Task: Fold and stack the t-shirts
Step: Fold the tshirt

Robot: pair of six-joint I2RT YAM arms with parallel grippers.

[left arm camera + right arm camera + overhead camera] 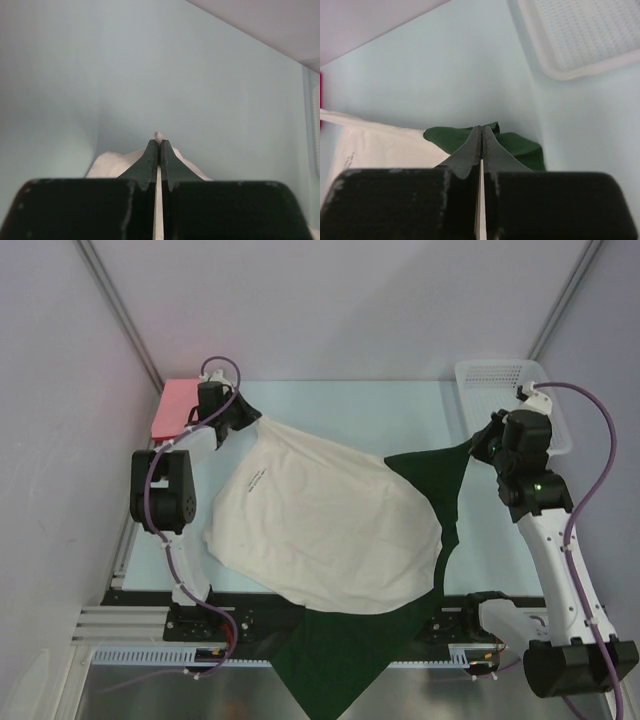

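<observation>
Seen from above: a cream-and-dark-green t-shirt (330, 520) spread loose across the middle of the pale worktop (350, 405). Cream side up, with a small line of black print towards the far left. Dark green cloth showing along the right side and hanging over the near edge of the worktop. Rumpled and lying at a slant, not yet squared up.

At the shirt's far-left corner: the left tool (238, 423), closed tight on a pinch of cream cloth, a white tip just poking out past the fingers in the wrist view. At the far-right corner: the right tool (482, 445), closed in the same way on a point of dark green cloth.

In the far-left corner of the worktop, just beside the left tool: a pink-red t-shirt (177, 405), folded square and lying flat. In the far-right corner, apart from both shirts: a white mesh basket (505, 375).

Progress, as a judgement: roughly halfway. Done: one shirt folded and set aside. Left to do: laying the printed shirt flat, folding it down to a square, then placing it on top of the pink-red one to finish the stack.
</observation>
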